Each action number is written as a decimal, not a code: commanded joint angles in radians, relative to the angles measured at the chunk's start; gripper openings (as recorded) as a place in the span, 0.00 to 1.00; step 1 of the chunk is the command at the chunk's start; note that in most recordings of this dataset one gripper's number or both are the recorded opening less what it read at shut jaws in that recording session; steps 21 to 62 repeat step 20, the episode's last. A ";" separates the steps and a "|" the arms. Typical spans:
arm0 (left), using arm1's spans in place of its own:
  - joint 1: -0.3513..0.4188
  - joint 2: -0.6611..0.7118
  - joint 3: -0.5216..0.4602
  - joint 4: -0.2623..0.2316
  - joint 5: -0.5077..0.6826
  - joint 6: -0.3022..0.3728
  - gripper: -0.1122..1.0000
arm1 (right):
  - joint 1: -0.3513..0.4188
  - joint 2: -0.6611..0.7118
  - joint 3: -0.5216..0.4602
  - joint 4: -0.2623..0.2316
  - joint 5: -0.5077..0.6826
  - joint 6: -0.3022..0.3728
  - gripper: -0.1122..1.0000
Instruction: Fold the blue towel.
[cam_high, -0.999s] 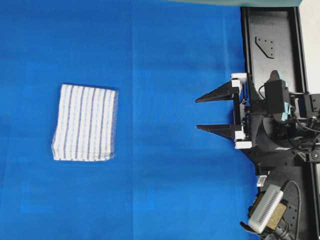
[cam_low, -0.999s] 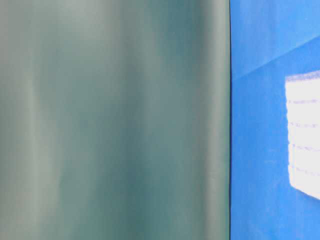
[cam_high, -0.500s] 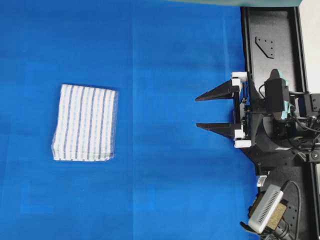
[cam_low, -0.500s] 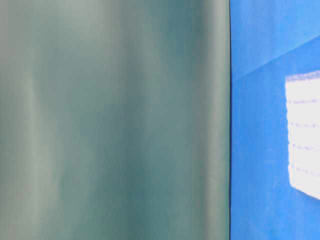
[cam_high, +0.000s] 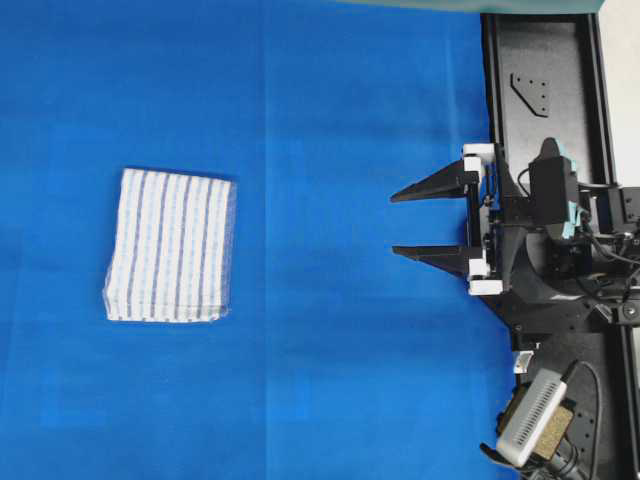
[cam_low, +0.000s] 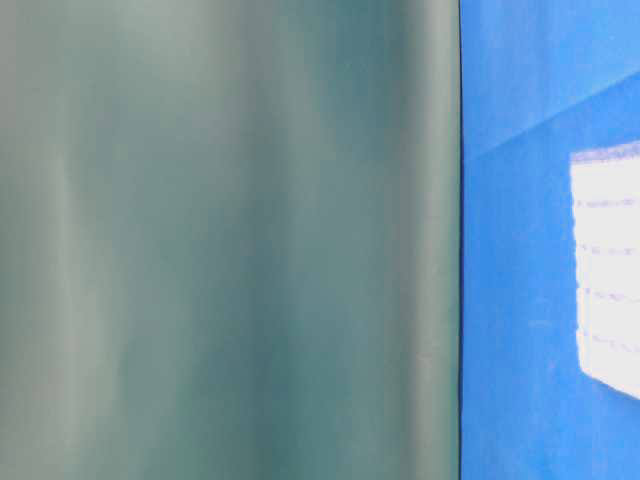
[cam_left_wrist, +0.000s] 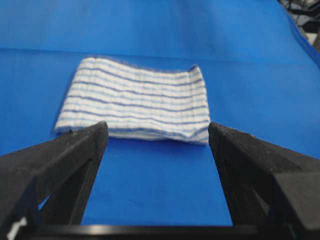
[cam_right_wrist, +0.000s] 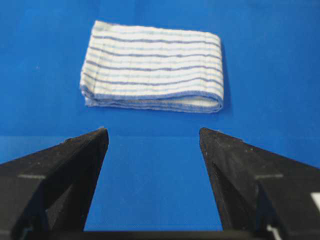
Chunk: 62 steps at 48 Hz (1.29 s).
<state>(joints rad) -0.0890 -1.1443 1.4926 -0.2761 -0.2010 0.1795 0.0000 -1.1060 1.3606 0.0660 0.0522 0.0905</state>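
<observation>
The blue towel (cam_high: 172, 246), white with thin blue stripes, lies folded into a small thick rectangle on the left part of the blue cloth. It also shows in the left wrist view as the towel (cam_left_wrist: 136, 98), in the right wrist view as the towel (cam_right_wrist: 152, 66), and overexposed at the right edge of the table-level view (cam_low: 606, 265). My right gripper (cam_high: 394, 226) hovers at the right side, open, empty, well apart from the towel. My left gripper (cam_left_wrist: 157, 129) is open and empty, its tips well short of the towel's near edge. The left arm is out of the overhead view.
A plain blue table covering (cam_high: 330, 120) spans the work surface. The right arm's black base plate (cam_high: 545, 70) runs along the right edge, with a grey and white device (cam_high: 535, 415) at bottom right. A grey-green curtain (cam_low: 230, 240) fills most of the table-level view.
</observation>
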 joint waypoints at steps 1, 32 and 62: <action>0.003 0.005 -0.015 0.003 -0.002 -0.002 0.80 | -0.002 0.008 -0.014 0.000 -0.008 0.000 0.88; 0.003 0.003 -0.017 0.003 0.003 -0.002 0.80 | -0.002 0.008 -0.014 -0.003 -0.008 0.000 0.88; 0.003 0.003 -0.017 0.003 0.003 -0.002 0.80 | -0.002 0.008 -0.014 -0.003 -0.008 0.000 0.88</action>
